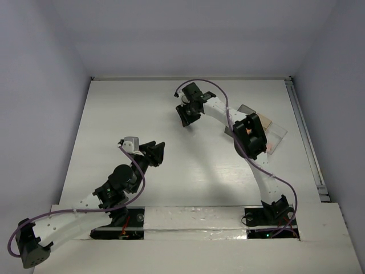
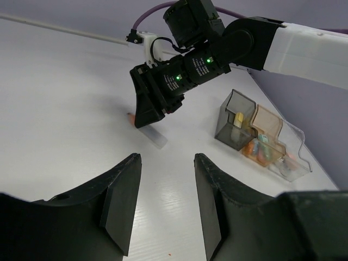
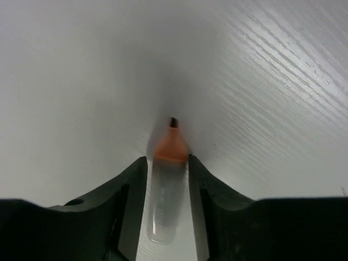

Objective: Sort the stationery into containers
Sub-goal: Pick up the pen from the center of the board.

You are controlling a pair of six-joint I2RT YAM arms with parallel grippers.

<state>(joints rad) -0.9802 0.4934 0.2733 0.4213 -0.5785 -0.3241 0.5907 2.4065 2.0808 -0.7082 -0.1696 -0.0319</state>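
A clear finger-sized piece with an orange tip (image 3: 165, 190) lies flat on the white table. My right gripper (image 3: 167, 163) is down over it with a jaw close on each side, closing on it. In the left wrist view the same piece (image 2: 153, 136) pokes out under the right gripper (image 2: 149, 117). My left gripper (image 2: 167, 159) is open and empty, hovering above the table and facing that spot. The row of joined bins, from the smoky one (image 2: 232, 125) to the tan one (image 2: 267, 120), holds several coloured pieces. In the top view the bins (image 1: 275, 132) sit beside the right arm.
The right arm's forearm (image 1: 251, 137) partly covers the bins from above. A raised rail (image 1: 305, 137) runs along the table's right edge. Grey walls enclose the table at the back and sides.
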